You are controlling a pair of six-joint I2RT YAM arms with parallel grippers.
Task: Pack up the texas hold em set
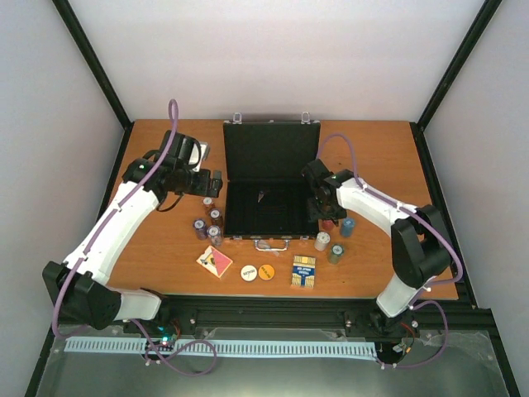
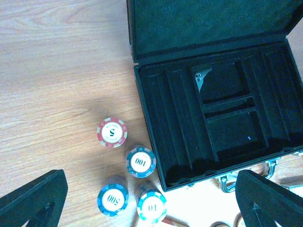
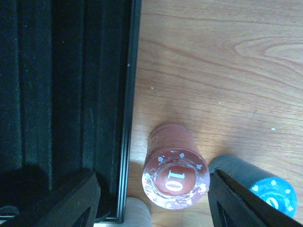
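The black case (image 1: 263, 208) lies open in the middle of the table, lid (image 1: 273, 149) up at the back, its slots holding no chips. Several chip stacks (image 1: 208, 222) stand left of it; red (image 1: 329, 224), blue (image 1: 348, 226), white (image 1: 322, 241) and green (image 1: 336, 252) stacks stand to its right. My left gripper (image 1: 211, 184) is open above the left stacks (image 2: 141, 161), its midpoint (image 2: 151, 208) over them. My right gripper (image 3: 154, 203) is open with the red "10" stack (image 3: 176, 179) between its fingers, one finger (image 3: 61, 201) over the case rim (image 3: 125, 118).
Along the front lie a red card deck (image 1: 214, 261), a white disc (image 1: 248, 271), an orange disc (image 1: 266, 271) and a blue-and-yellow deck (image 1: 304, 270). The case's silver handle (image 1: 271, 244) points toward me. A blue stack (image 3: 272, 191) stands right beside the red one.
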